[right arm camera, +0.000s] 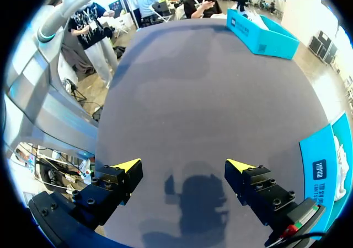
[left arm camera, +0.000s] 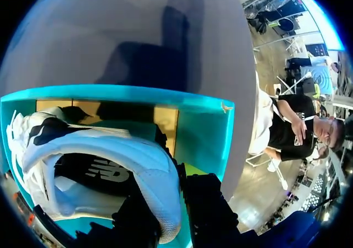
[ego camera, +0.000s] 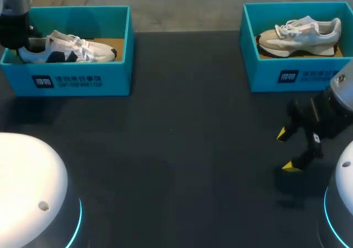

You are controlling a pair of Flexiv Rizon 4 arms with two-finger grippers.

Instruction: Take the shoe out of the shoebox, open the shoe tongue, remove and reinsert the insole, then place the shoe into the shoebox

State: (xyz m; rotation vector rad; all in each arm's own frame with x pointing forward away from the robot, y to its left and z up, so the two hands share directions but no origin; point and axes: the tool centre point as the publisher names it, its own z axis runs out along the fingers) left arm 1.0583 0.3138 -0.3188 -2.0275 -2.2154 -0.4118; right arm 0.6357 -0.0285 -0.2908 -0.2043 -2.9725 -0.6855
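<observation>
The left arm (ego camera: pixel 12 25) hides the heel of the shoe (ego camera: pixel 71 48).

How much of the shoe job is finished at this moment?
Nearly all looks done: the white and navy shoe lies in the left shoebox. In hand: the left gripper is down at its heel. The right gripper hangs open above the table. Left: finishing putting back, letting go.
</observation>
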